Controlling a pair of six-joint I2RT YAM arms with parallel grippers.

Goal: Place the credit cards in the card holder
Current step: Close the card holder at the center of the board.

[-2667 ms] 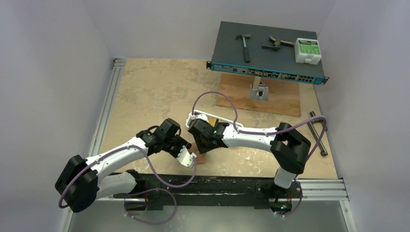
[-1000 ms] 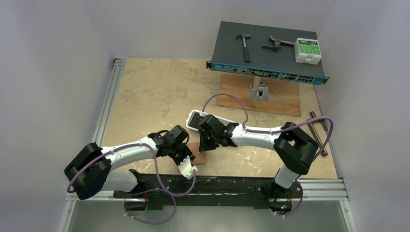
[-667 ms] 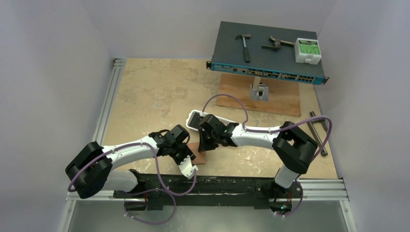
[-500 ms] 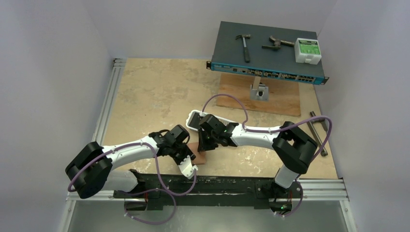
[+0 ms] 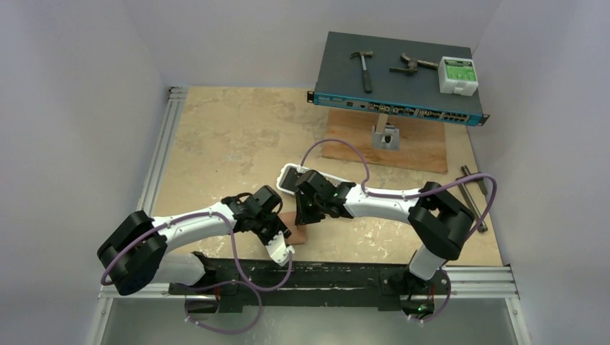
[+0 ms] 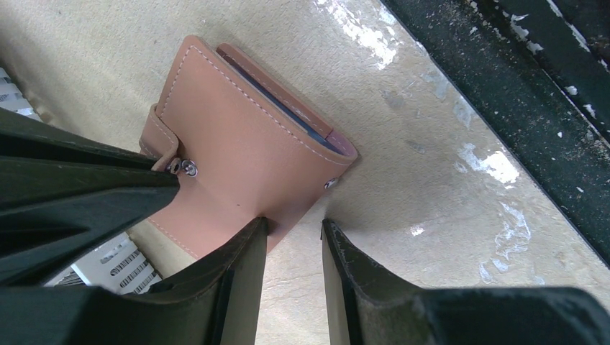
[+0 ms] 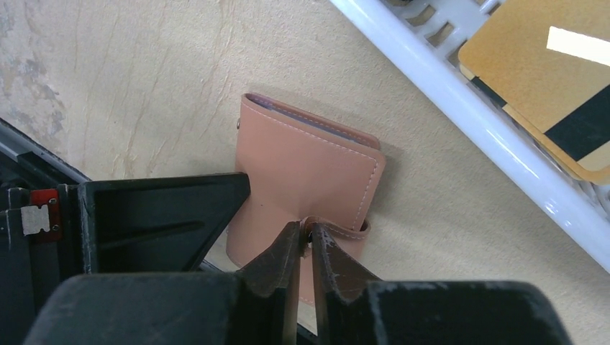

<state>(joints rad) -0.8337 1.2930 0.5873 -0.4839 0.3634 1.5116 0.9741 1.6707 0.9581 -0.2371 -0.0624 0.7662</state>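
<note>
The reddish-brown card holder (image 5: 299,233) lies flat near the table's front edge, shown closer in the left wrist view (image 6: 244,144) and the right wrist view (image 7: 309,165). A dark card edge (image 6: 288,109) shows in its slot. My right gripper (image 5: 303,218) (image 7: 306,228) pinches the holder's raised tab between nearly closed tips. My left gripper (image 5: 286,234) (image 6: 293,223) stands partly open, with the holder's edge between its fingers. An orange-yellow credit card (image 7: 532,57) lies in the white tray (image 7: 460,122).
The white tray (image 5: 288,172) sits just behind the right gripper. A black rail (image 6: 518,93) runs along the front edge beside the holder. At the back a network switch (image 5: 395,79) carries two hammers and a white box. A metal bar (image 5: 475,198) lies at the right.
Since the oldest frame the left arm has come down onto the card holder. Over the last second neither arm has visibly shifted.
</note>
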